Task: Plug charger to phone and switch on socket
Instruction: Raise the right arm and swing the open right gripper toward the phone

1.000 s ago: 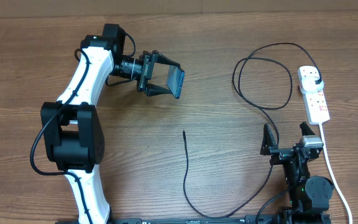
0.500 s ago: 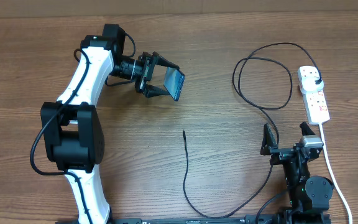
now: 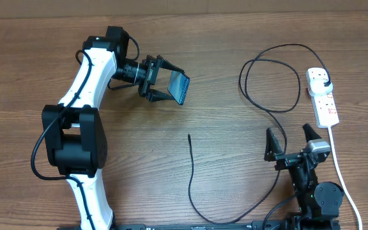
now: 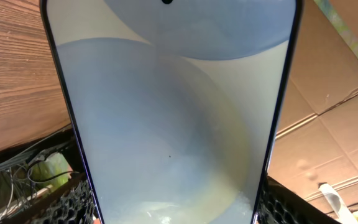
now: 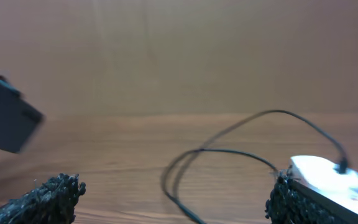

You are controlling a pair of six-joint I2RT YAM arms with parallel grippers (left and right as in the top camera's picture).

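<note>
My left gripper [image 3: 166, 86] is shut on the phone [image 3: 181, 86] and holds it tilted above the table at the upper middle. The phone's pale blue screen fills the left wrist view [image 4: 166, 112], between the two finger pads. The charger cable [image 3: 260, 102] loops on the table; its connector tip [image 3: 189, 135] lies free at the centre and its black plug [image 3: 325, 82] sits in the white socket strip [image 3: 322, 97] at the right. My right gripper [image 3: 291, 142] is open and empty near the front right. The right wrist view shows the cable [image 5: 229, 149] and the strip [image 5: 325, 174].
The strip's thick white cord [image 3: 341, 172] runs down the right side past my right arm. The charger cable sweeps along the front edge [image 3: 235, 217] toward my right arm's base. Cardboard [image 4: 334, 93] stands behind the table.
My right gripper has shifted slightly and its fingers still stand wide apart. The left gripper with the phone has barely moved.
</note>
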